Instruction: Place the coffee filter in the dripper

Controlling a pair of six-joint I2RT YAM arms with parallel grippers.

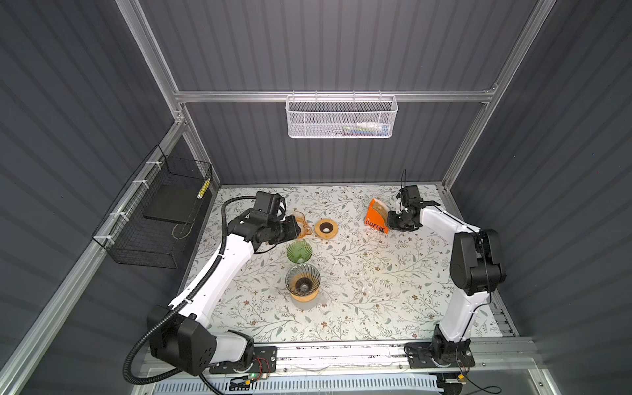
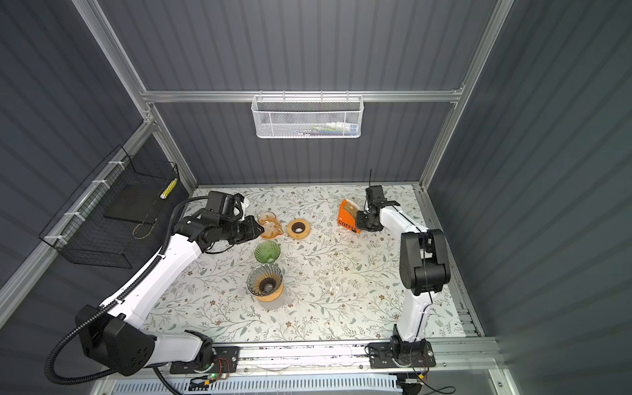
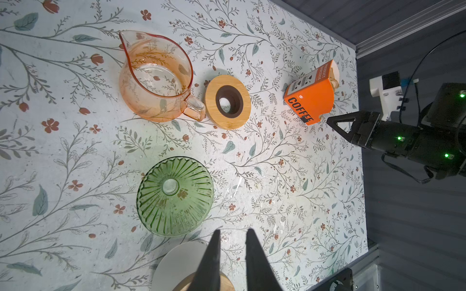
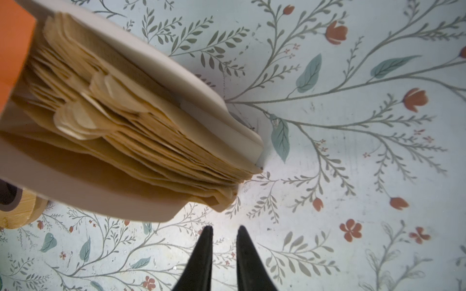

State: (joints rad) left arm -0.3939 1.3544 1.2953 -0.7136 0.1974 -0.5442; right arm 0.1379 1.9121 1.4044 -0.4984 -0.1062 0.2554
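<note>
the right gripper [image 4: 224, 228] has its fingers a narrow slit apart with nothing between them. its tips stop just short of the open end of the orange coffee box [image 1: 376, 217]. the coffee filters [image 4: 131, 131] sit fanned inside that box, their brown edges poking out past the white flap, untouched. the box lies near the back right of the table [image 1: 376, 294], close to its rear edge. the left gripper [image 3: 233, 230] is likewise slightly parted and empty, beside the amber glass pitcher [image 3: 156, 78]. a wooden ring [image 3: 227, 102] lies just by the pitcher's handle. the green dripper [image 1: 299, 252] and the smoky dripper [image 1: 303, 282] on its wooden base stand mid-table, one in front of the other. a wide bare stretch of table separates them from the right arm.
</note>
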